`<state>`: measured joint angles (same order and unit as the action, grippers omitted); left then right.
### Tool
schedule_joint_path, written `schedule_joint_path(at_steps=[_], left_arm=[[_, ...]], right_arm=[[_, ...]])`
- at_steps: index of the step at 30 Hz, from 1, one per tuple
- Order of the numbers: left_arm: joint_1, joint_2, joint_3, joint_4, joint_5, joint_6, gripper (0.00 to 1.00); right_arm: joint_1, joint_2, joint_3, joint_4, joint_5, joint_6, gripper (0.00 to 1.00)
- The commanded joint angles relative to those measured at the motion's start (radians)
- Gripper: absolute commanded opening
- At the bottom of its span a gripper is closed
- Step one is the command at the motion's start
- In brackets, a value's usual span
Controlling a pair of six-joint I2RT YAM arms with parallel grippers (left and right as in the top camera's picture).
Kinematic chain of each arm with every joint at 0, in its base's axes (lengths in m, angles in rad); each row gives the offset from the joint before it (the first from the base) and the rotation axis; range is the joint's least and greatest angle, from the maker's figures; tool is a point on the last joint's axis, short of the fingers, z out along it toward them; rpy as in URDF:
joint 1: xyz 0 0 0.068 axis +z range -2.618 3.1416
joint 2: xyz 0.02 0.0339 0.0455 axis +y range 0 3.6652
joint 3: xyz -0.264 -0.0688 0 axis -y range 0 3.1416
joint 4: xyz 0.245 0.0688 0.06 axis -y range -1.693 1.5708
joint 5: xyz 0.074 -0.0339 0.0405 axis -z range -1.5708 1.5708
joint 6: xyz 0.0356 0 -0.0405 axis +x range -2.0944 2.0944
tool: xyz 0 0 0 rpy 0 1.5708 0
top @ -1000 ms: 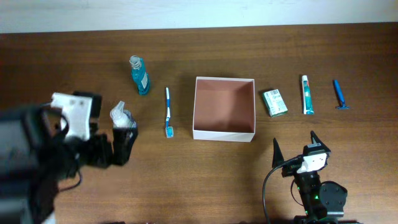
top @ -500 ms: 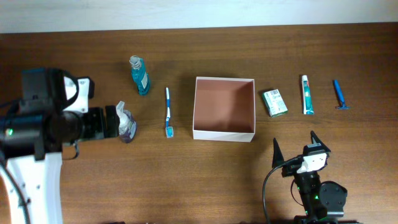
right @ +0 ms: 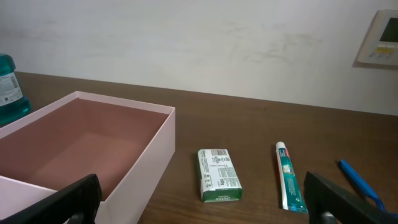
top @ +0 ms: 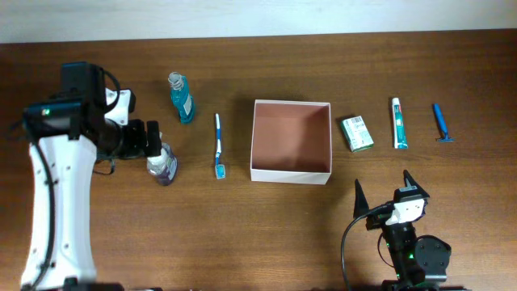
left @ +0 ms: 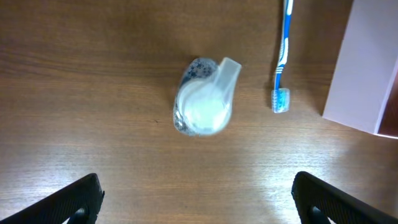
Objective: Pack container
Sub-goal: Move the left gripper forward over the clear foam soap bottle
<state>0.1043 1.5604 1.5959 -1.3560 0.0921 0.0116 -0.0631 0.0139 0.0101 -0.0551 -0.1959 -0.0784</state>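
Observation:
The container [top: 291, 170] is a square white box with a pinkish-brown inside, at the table's middle. It also shows in the right wrist view [right: 146, 162], and its corner in the left wrist view [left: 364, 74]. My left gripper [top: 155, 144] is open and empty, hovering over a small clear bottle with a white cap [top: 163, 165]. In the left wrist view the bottle [left: 202, 106] lies ahead of the open gripper [left: 199, 202], apart from both fingers. My right gripper [top: 383, 184] is open and empty near the front edge, right of the container; the right wrist view [right: 205, 202] shows the same.
A blue-white toothbrush [top: 218, 145] [left: 283, 56] lies between bottle and container. A teal mouthwash bottle [top: 182, 99] stands at the back left. Right of the container lie a green-white carton [top: 355, 133] [right: 217, 174], a toothpaste tube [top: 399, 123] [right: 289, 177] and a blue razor [top: 440, 123].
My left arm has swung up and back from the lower left, bringing its open gripper over the small clear bottle. The right arm and all objects have not moved.

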Motion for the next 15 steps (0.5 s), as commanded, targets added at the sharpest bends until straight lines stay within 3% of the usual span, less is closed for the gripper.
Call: schedule_joint_path(at_steps=[1,15], left_arm=[[0.001,0.056,-0.006,0.021,-0.007,0.019,0.99],[-0.008,0.121,0.000,0.108,0.002,0.034,0.99]], right_arm=[[-0.005,-0.010,-0.005,-0.007,0.009,0.004,0.99],[-0.005,-0.010,-0.005,-0.007,0.009,0.004,0.99]])
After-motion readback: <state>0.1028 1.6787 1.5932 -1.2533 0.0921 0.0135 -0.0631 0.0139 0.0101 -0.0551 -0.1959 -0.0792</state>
